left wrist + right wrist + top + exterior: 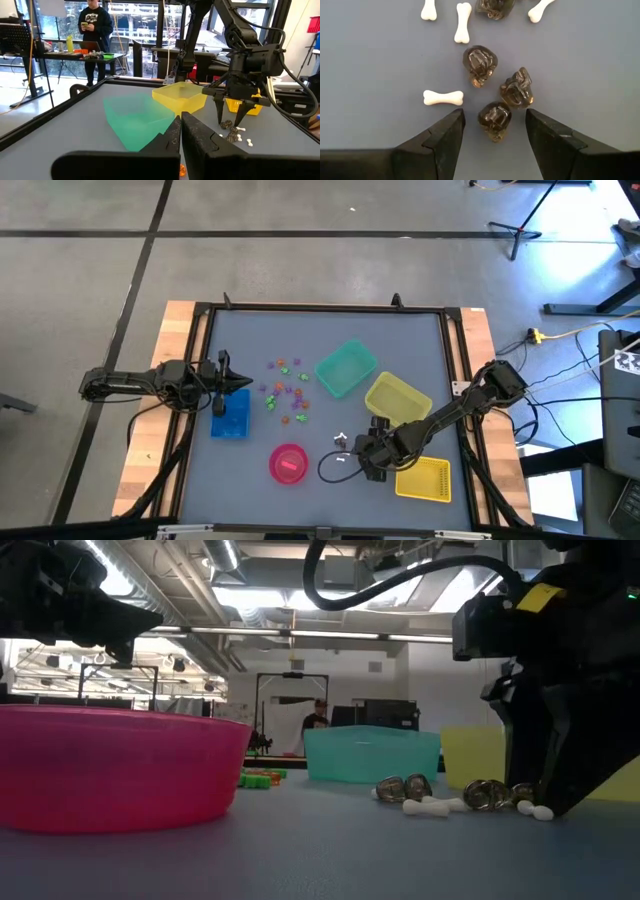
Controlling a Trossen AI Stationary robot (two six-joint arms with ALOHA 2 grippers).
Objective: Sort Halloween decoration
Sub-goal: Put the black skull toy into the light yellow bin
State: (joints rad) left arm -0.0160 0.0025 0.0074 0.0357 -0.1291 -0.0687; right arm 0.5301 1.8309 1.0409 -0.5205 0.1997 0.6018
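Table (250, 470) centre bare; right hand (494, 125) open astride dark skull (494, 120).

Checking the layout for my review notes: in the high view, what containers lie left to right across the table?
Blue bin → pink bowl → green bin → yellow bin → yellow basket.

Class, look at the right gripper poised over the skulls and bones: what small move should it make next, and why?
Probably lower and close. The right gripper is open, its fingers on either side of the nearest dark skull, which lies apart from the white bone, so a clean single pick looks possible.
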